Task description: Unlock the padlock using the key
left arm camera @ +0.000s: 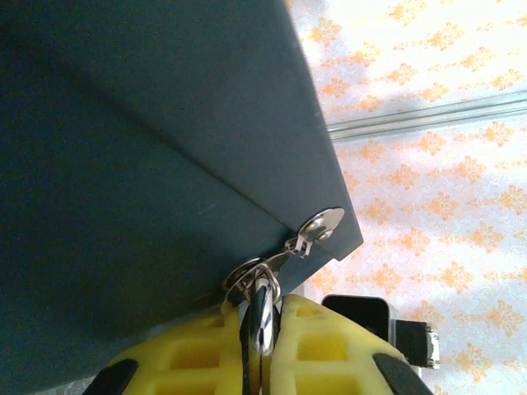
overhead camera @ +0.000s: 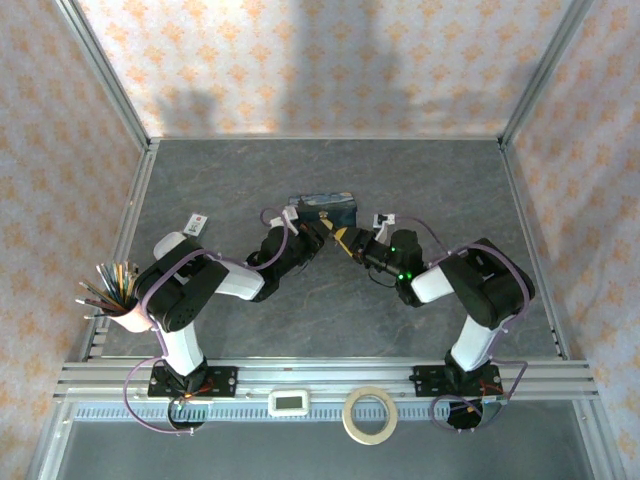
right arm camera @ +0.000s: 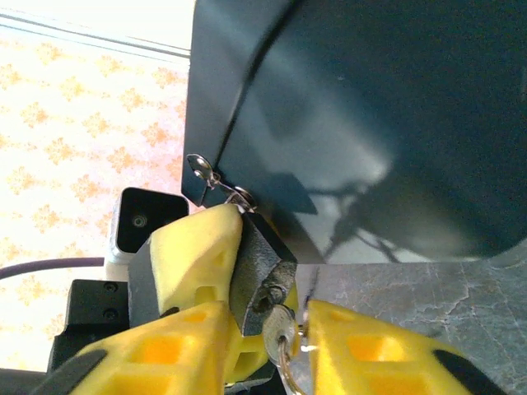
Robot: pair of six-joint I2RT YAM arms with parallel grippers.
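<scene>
Padlock (right arm camera: 257, 267), dark and blocky (key (right arm camera: 279, 329) in its slot), pinched by left gripper (left arm camera: 259, 317); right gripper (right arm camera: 270, 313) narrow, hold unclear.

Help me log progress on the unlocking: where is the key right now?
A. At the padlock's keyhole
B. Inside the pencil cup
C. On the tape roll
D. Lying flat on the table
A: the right wrist view shows the key with its blade in the keyhole on the underside of the padlock.
</scene>
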